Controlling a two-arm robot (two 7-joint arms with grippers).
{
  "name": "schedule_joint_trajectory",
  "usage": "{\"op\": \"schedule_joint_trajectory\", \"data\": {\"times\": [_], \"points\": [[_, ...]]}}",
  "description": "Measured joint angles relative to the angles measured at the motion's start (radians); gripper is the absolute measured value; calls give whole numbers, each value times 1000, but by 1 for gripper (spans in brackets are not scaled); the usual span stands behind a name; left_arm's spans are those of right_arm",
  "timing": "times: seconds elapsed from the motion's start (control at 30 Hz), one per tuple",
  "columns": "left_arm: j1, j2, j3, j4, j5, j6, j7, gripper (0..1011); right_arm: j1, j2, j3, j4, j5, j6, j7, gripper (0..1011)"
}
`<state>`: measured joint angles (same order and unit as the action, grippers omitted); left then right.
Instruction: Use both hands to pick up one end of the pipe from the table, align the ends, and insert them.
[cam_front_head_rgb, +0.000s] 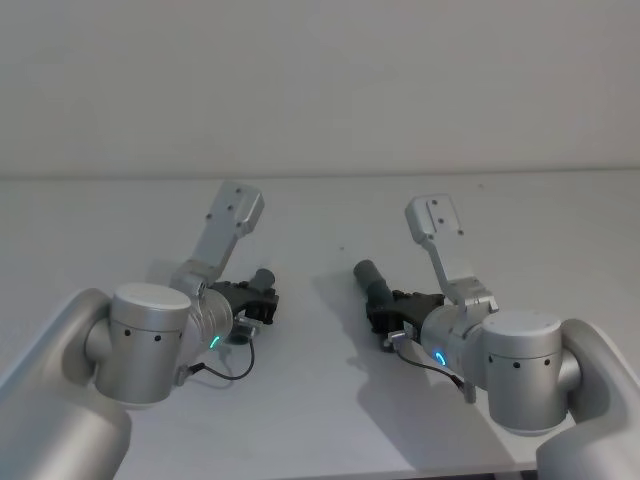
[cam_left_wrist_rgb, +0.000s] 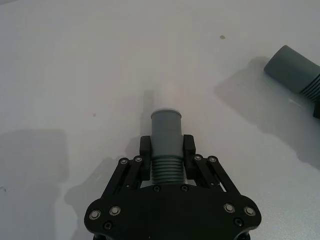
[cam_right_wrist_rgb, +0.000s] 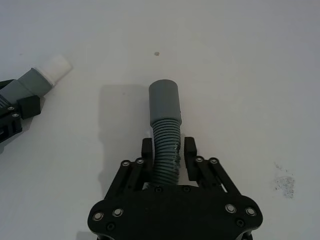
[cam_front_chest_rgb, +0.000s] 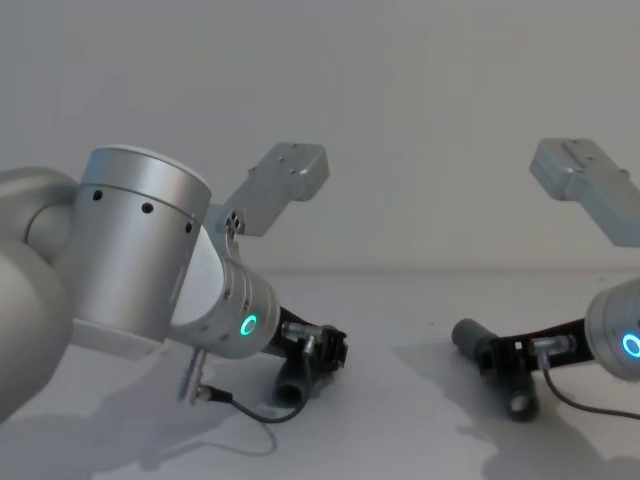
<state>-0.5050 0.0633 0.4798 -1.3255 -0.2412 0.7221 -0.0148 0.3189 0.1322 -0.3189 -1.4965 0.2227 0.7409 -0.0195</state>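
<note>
My left pincer (cam_left_wrist_rgb: 166, 150) was clamped on the ribs of the plug piece (cam_left_wrist_rgb: 166, 127), and my right pincer (cam_right_wrist_rgb: 167, 150) was closing on the ribs of the cuff piece (cam_right_wrist_rgb: 164, 100), low over the table (cam_left_wrist_rgb: 75, 75). Gripping the ribs kept both ends bare for mating. In the head view the plug lay at nine o'clock of the cuff, well apart.

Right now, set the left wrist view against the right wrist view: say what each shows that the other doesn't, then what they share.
Left wrist view adds, close up: the left gripper clamped on the ribbed section of the plug piece, behind its smooth cuff. Right wrist view adds, close up: the right gripper closing on the ribs of the cuff piece, and a grey smudge on the table. Both: the two pieces apart, ends not yet joined.
</note>
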Motion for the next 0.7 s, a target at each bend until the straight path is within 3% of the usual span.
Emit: {"op": "schedule_joint_trajectory", "data": {"times": [0.2,0.7], "points": [[0,0,0,0,0,0,0,336,0,-1,1,0,0,1,1,219],[0,0,0,0,0,0,0,336,-1,-1,1,0,0,1,2,179]]}}
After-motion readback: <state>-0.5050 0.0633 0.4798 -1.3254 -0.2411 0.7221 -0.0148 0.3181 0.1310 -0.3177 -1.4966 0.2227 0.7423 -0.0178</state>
